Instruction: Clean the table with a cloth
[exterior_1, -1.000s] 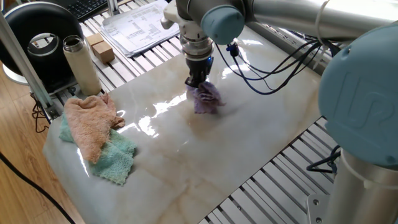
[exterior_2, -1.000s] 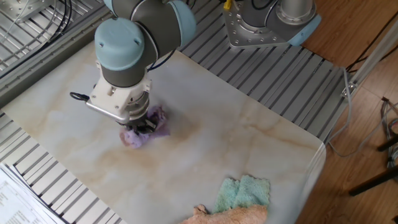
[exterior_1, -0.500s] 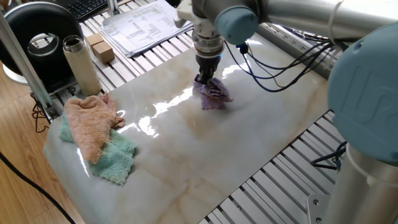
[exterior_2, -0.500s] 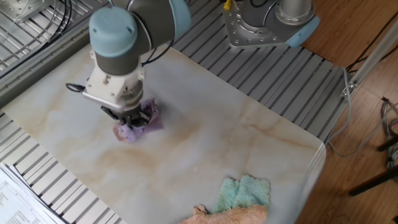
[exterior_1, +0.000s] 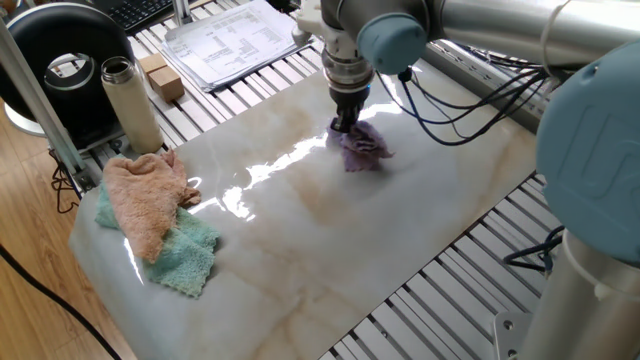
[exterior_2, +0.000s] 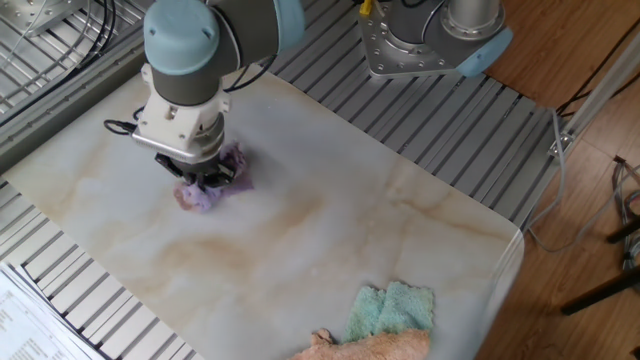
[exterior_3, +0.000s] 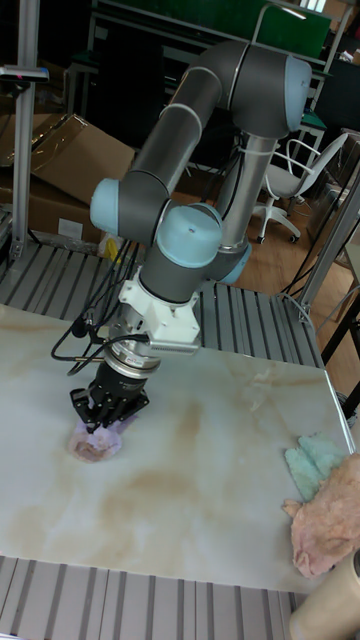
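The lavender cloth lies bunched on the cream marble table, toward its far side in one fixed view. My gripper points straight down and is shut on the cloth, pressing it against the slab. Its fingertips are buried in the fabric.
A peach-pink towel lies over a mint-green towel at one table corner. A steel bottle, a black round object, small boxes and papers sit on the slatted frame beside the slab.
The gripper has dragged the cloth across the slab, rightward and away in one fixed view, leftward in the other fixed view. The towels have not moved.
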